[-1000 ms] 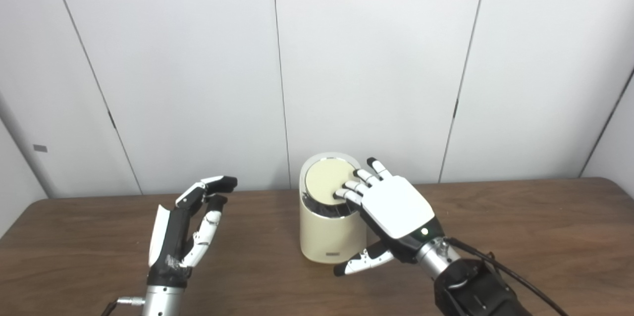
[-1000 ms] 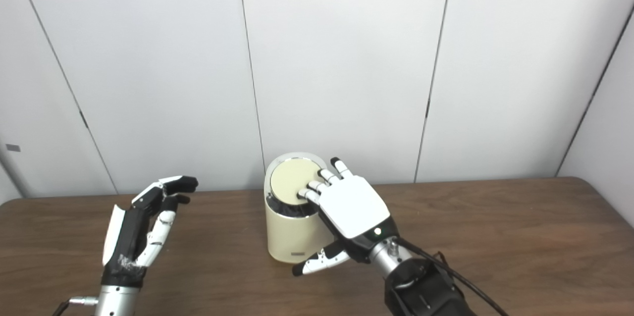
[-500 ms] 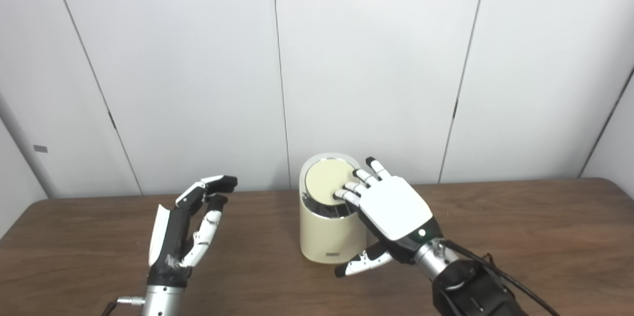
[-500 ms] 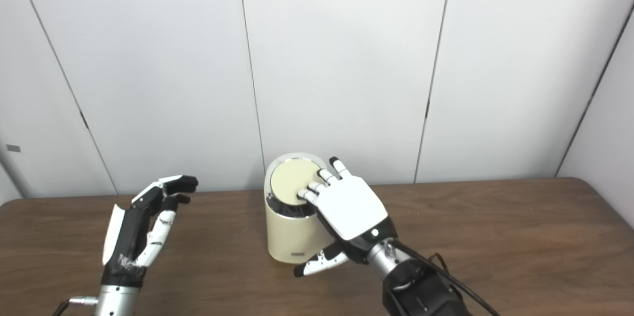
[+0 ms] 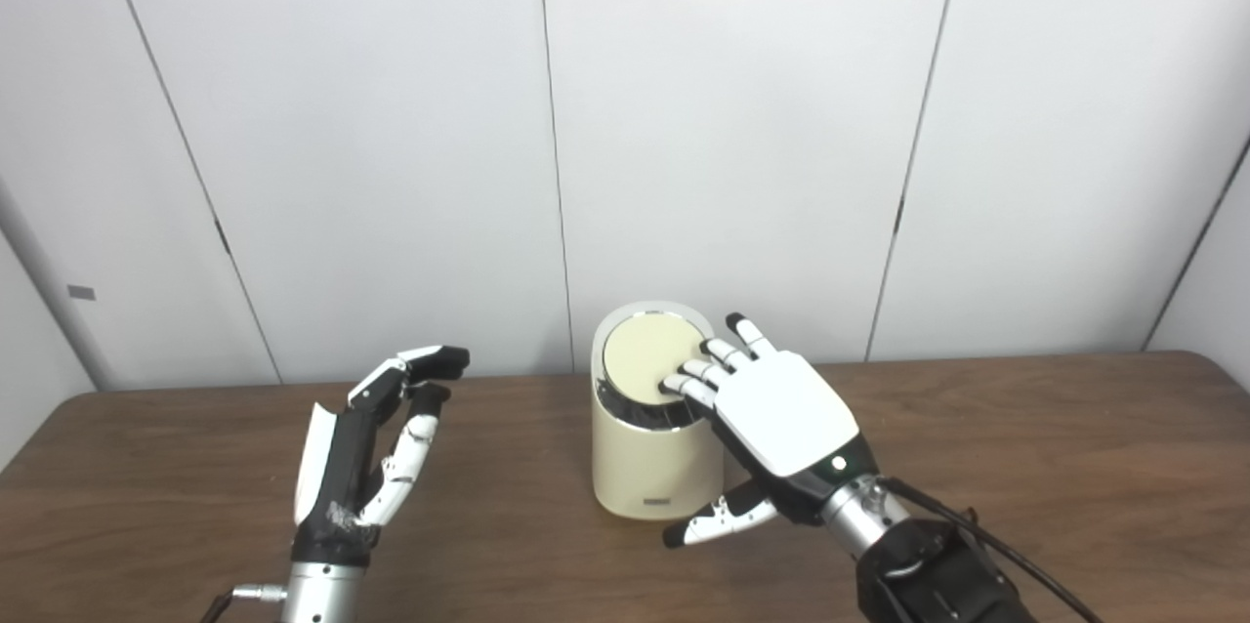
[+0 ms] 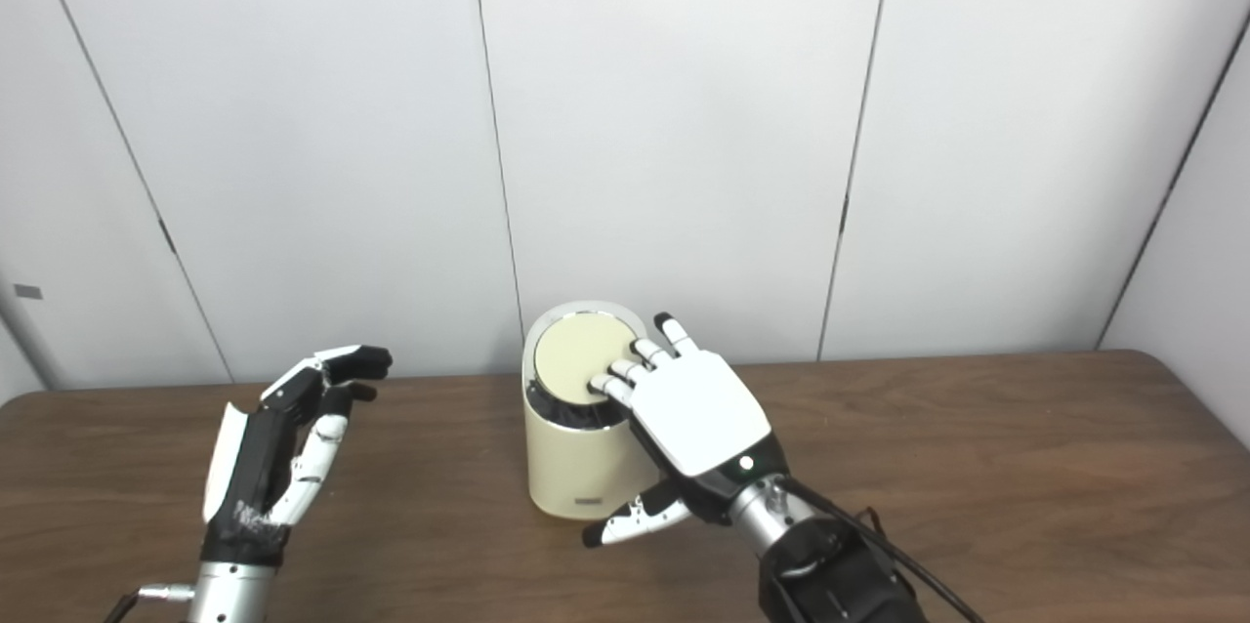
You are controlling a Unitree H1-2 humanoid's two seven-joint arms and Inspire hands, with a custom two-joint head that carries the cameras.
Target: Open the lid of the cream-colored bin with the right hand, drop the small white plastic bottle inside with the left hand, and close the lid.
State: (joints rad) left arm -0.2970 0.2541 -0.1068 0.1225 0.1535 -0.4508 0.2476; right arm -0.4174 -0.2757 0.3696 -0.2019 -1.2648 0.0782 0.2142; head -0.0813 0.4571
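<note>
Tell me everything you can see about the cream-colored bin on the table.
The cream-colored bin is a smooth, upright cylinder, plastic-looking, standing on the brown wooden table near the wall. Its round cream lid lies shut inside a shiny metallic ring. A small label sits low on its front. The right hand rests fingertips on the lid, thumb beside the body.

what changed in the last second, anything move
Almost nothing. The right hand shifted very slightly, downward; its fingers rest on the lid of the cream-colored bin as before, and the lid stays shut. The left hand stays raised and open, holding nothing. No bottle is in view.
</note>
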